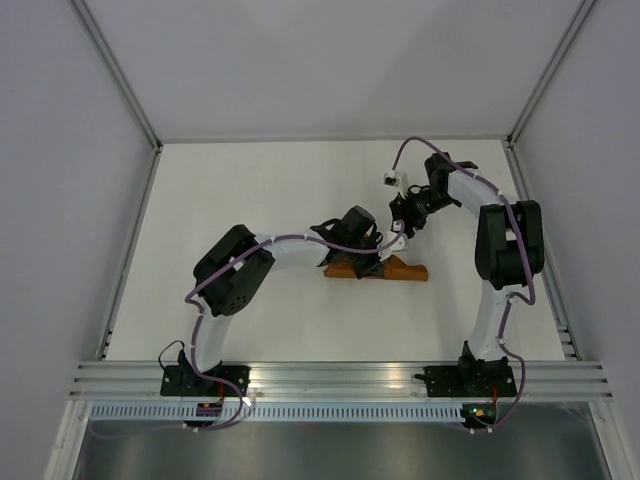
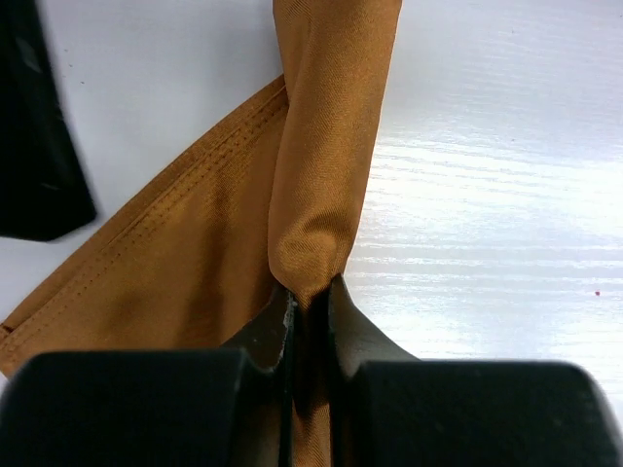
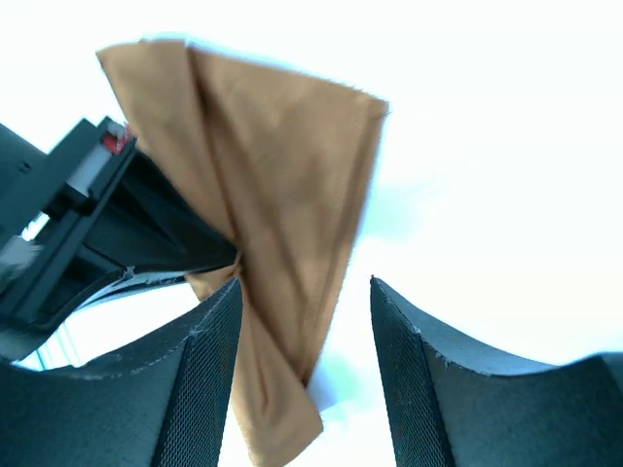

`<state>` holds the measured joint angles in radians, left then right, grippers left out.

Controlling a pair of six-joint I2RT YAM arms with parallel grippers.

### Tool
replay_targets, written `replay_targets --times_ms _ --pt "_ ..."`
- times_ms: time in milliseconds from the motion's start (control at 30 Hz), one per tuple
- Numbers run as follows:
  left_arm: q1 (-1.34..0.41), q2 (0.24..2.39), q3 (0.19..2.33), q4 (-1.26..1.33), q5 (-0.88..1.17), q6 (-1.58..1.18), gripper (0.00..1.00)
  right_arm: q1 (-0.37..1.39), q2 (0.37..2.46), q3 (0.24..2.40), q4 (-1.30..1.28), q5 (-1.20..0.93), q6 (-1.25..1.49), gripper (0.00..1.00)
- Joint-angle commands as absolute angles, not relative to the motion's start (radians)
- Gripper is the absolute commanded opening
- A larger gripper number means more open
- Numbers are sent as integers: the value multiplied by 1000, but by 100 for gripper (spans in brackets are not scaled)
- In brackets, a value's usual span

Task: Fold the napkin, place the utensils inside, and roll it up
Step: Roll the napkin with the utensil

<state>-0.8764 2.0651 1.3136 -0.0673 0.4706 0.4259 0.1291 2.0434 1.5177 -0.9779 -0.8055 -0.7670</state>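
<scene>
The rust-brown napkin (image 1: 405,271) lies bunched in a narrow strip at the table's middle. My left gripper (image 1: 383,252) is over its middle. In the left wrist view the gripper (image 2: 311,292) is shut on a raised fold of the napkin (image 2: 321,146), with a flat hemmed layer spreading to the left. My right gripper (image 1: 404,226) hangs just behind the napkin. In the right wrist view it (image 3: 304,292) is open, and the lifted cloth (image 3: 273,175) hangs close by its left finger (image 3: 209,370). No utensils are in view.
The white table (image 1: 250,200) is walled on the left, back and right. A metal rail (image 1: 330,380) with both arm bases runs along the near edge. A black part (image 2: 29,146) stands left of the napkin in the left wrist view. The left arm's wrist (image 3: 88,224) shows behind the cloth.
</scene>
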Motion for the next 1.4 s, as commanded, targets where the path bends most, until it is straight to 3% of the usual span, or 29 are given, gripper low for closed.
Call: replay_targets --times_ms 0,233,467,800,1367 --pt "-874 2173 1327 -331 543 354 2 94 1957 1496 -839 -867 -626 61" --pt "-824 2224 1417 -446 653 270 3 -8 1762 1401 -718 -910 -601 61" --pt "-772 2322 1563 -598 744 221 4 -29 1474 1112 -528 -873 -658 65" --pt "-726 2416 1681 -722 830 161 6 241 1223 766 -347 -610 -816 68" --pt "-707 2477 1770 -790 870 153 9 569 1304 503 -26 -293 -877 70"
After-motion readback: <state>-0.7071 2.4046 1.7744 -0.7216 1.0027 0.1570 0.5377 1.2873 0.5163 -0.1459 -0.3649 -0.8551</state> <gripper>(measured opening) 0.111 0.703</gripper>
